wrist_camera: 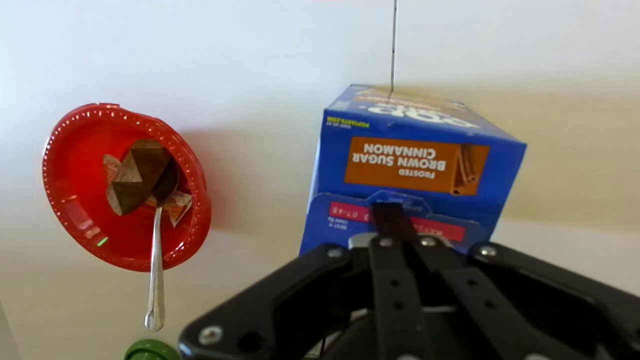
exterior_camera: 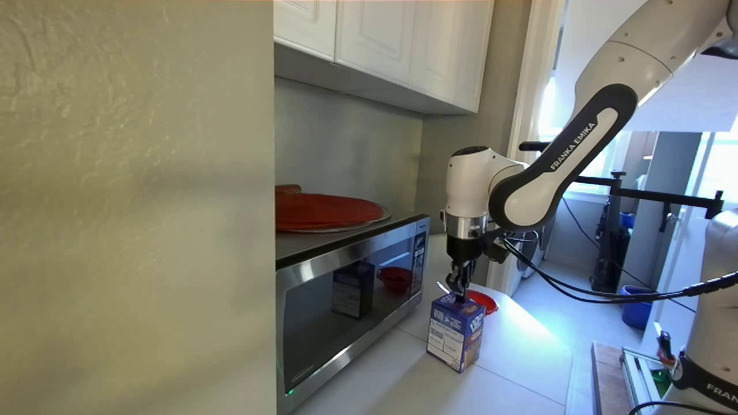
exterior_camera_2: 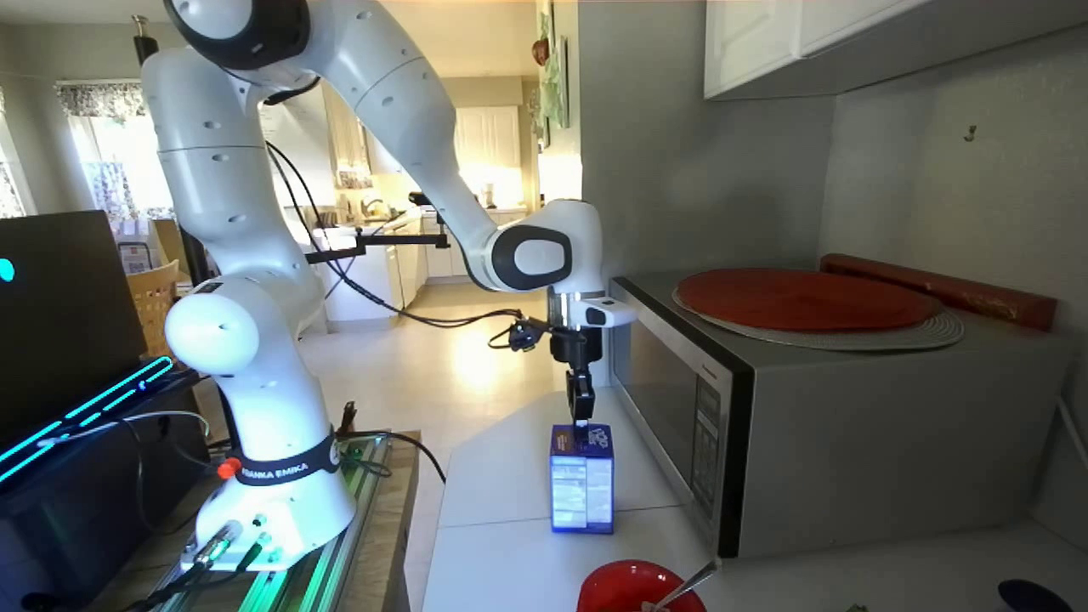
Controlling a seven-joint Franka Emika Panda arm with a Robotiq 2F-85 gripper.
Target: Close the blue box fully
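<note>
A clenched black gripper (wrist_camera: 395, 217) points straight down, its tips at the top flap (wrist_camera: 342, 231) of the blue box (wrist_camera: 420, 167), which stands upright on a white countertop (exterior_camera: 513, 357) scored by thin seams. Near the box sits a red bowl (wrist_camera: 82, 200) with a spoon (wrist_camera: 156, 270) over its rim, and beside both rises a steel microwave (exterior_camera_2: 892, 442) topped by a round red mat (exterior_camera_2: 807, 299). White cabinets (exterior_camera: 380, 46) hang above, with a lit kitchen (exterior_camera_2: 489, 161) in the far background. Strips of countertop part the box from the bowl, the microwave door and the counter's edge; past that edge, a narrow gap precedes the wooden stand (exterior_camera_2: 378, 527) beneath the robot arm (exterior_camera_2: 217, 178), and pale floor (exterior_camera_2: 476, 365) stretches behind. In the wrist view, the gripper covers part of the flap, leaving it hard to tell whether the tab is tucked; a green round object (wrist_camera: 150, 351) is cut off below. In an exterior view, the box partly masks the bowl (exterior_camera: 483, 301), and a wall (exterior_camera: 135, 207) fills the left side. In an exterior view, the lower border crops the bowl (exterior_camera_2: 616, 586) and a dark object (exterior_camera_2: 1041, 597) of unclear kind.
</note>
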